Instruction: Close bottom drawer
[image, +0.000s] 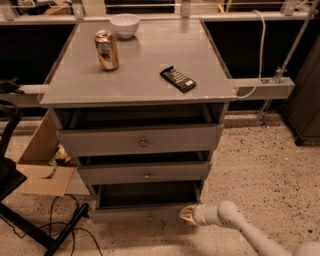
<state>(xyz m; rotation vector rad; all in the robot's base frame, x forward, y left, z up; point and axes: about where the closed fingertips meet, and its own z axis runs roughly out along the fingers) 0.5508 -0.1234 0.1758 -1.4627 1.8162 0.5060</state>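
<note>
The bottom drawer stands pulled out. The gripper is low at its front's right end; it is shut.

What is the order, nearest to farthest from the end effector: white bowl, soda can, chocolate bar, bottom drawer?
The end effector sits low, by the bottom drawer's right front corner.
1. bottom drawer, right beside it.
2. chocolate bar, up top, right.
3. soda can, up top, left.
4. white bowl, up top, back.
</note>
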